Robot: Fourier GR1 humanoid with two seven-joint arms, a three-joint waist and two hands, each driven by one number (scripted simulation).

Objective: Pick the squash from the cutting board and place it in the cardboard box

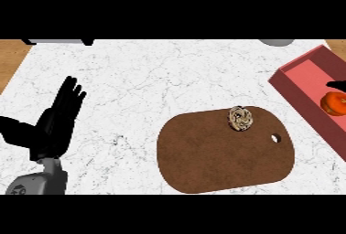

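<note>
Head view was all I had. At the left, my left hand (54, 123) rested open, fingers straight and pointing up, over the white marble counter (148, 82). Right of centre lay the brown cutting board (223, 160) with a round speckled disc (240, 118) at its far edge. Farther right sat the reddish box (304, 87), slanted. The orange squash (334, 103) lay inside it at the view's right edge. It looked rounded and was partly cut off, so I could not tell its long axis. Just above it a black sliver of my right hand (337, 84) showed, and I could not tell whether it was released or clenched.
</note>
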